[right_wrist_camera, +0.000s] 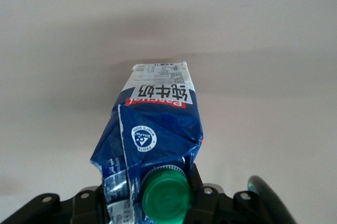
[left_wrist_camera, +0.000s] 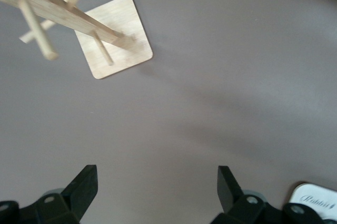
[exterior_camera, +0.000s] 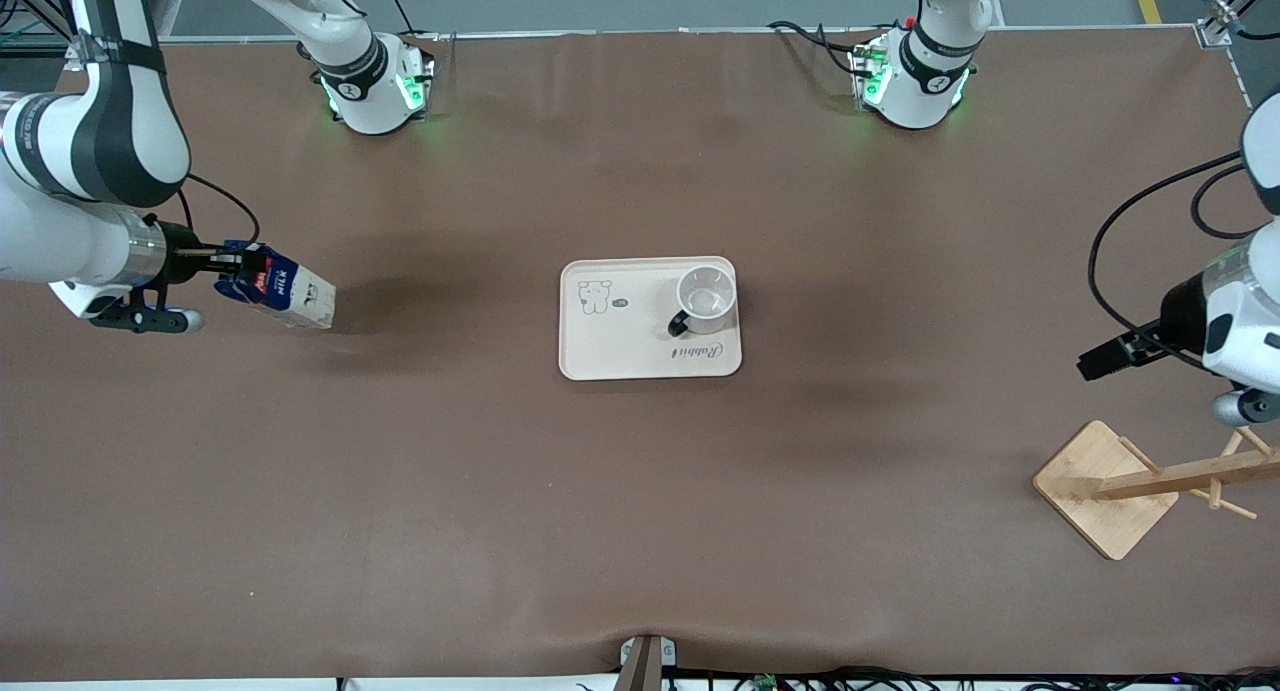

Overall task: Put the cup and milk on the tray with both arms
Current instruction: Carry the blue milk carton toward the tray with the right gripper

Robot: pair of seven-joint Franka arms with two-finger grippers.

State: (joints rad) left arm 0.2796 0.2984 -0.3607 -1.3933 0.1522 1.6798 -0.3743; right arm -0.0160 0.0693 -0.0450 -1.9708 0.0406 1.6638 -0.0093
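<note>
Milk in the air, cup on the tray.

I am clamping my right gripper on the crumpled blue gable top of the milk, carrying the carton tilted over the brown mat at the right arm's end, its ribbed green cap against my fingers. My left gripper is hanging with its fingers wide apart over bare mat near the wooden rack. The glossy white cup is sitting upright on the smooth cream tray, at the tray's corner.
</note>
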